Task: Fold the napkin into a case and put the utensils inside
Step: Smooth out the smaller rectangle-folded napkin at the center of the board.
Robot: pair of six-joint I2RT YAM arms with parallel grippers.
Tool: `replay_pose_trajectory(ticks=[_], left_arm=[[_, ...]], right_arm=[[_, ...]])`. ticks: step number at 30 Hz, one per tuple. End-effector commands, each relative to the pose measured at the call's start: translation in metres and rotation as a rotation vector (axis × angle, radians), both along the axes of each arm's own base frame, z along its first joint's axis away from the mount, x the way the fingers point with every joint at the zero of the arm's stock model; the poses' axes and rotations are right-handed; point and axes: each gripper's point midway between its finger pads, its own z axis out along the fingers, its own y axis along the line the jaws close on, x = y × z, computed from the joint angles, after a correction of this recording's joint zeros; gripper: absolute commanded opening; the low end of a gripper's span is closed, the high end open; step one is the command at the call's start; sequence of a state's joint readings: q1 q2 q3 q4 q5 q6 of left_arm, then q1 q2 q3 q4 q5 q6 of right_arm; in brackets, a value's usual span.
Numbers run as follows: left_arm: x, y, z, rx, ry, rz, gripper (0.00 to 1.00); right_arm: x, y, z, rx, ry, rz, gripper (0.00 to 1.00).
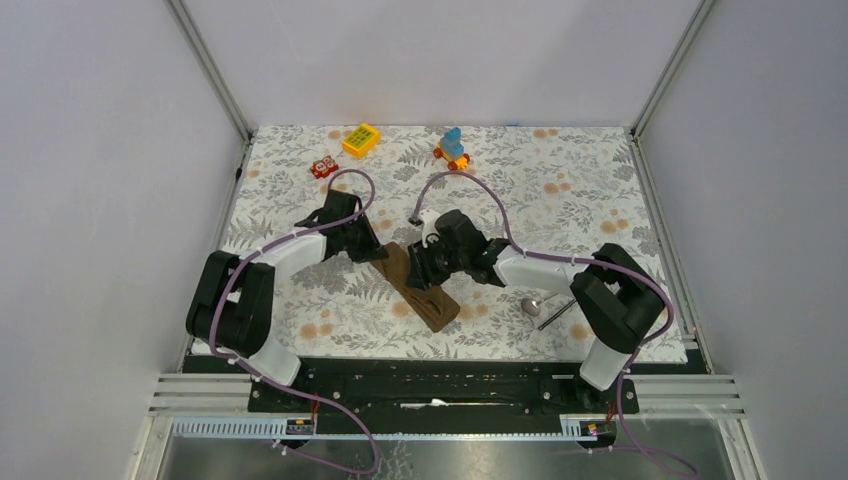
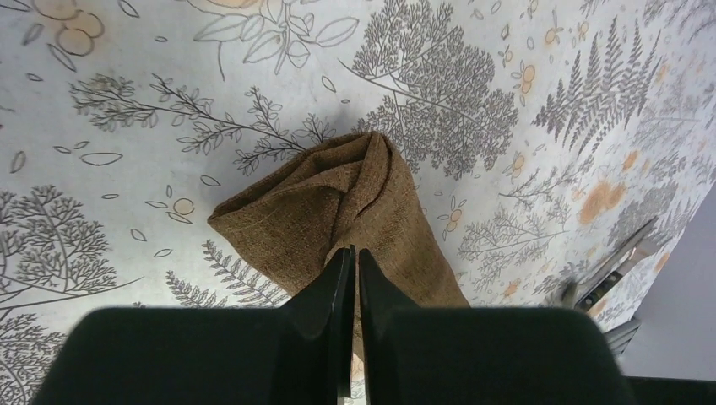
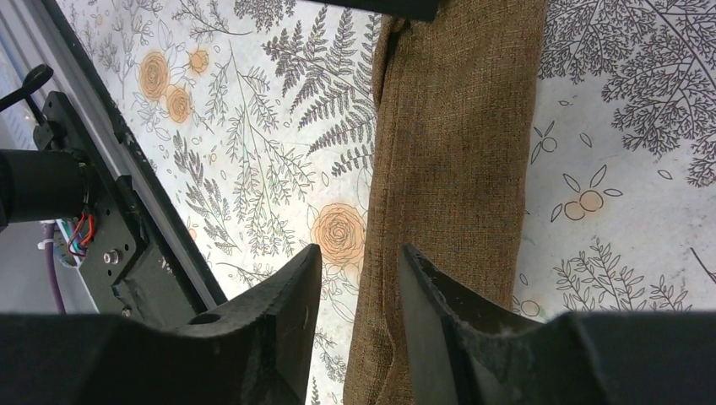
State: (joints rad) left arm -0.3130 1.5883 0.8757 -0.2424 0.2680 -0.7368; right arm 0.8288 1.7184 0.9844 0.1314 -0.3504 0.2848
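Floral grey tablecloth [image 1: 600, 200] covers the table. On it the brown napkin [image 1: 420, 290], folded into a narrow strip, lies between my two claws. My left claw [image 2: 353, 251] is closed, its tips over the strip's far-left end. My right claw [image 3: 359, 261] stands open over the strip's long edge. The spoon [image 1: 533, 303] and dark stick [image 1: 556, 315] lie on the tablecloth near the strip, to its right.

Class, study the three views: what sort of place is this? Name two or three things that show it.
Probably a robot lab test cell, not a home: two robot arms bolted to a black base rail, plain grey panel walls around them, and toy blocks on a floral tablecloth.
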Motion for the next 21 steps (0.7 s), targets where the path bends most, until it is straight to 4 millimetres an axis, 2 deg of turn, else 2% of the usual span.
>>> replay_pose_trajectory(ticks=[1, 3, 8, 11, 13, 15, 21], left_arm=[[0.017, 0.010, 0.022, 0.022, -0.132, 0.057, 0.10], [0.015, 0.013, 0.025, 0.029, -0.142, 0.064, 0.11], [0.008, 0.027, 0.030, 0.082, -0.167, 0.099, 0.25], [0.009, 0.037, 0.026, 0.136, -0.156, 0.113, 0.23], [0.011, 0.040, 0.022, 0.167, -0.139, 0.116, 0.19], [0.013, 0.043, 0.017, 0.189, -0.125, 0.117, 0.14], [0.018, 0.036, 0.005, 0.175, -0.109, 0.100, 0.13]], right_arm=[[0.001, 0.005, 0.000, -0.007, -0.022, 0.010, 0.45], [0.006, 0.008, 0.001, 0.003, -0.023, -0.013, 0.41], [0.033, 0.031, 0.013, 0.168, 0.141, -0.176, 0.15], [0.043, 0.049, 0.017, 0.272, 0.223, -0.210, 0.06], [0.050, 0.057, 0.008, 0.278, 0.257, -0.234, 0.00], [0.057, 0.061, 0.001, 0.271, 0.264, -0.250, 0.00], [0.073, 0.059, -0.018, 0.238, 0.250, -0.292, 0.00]])
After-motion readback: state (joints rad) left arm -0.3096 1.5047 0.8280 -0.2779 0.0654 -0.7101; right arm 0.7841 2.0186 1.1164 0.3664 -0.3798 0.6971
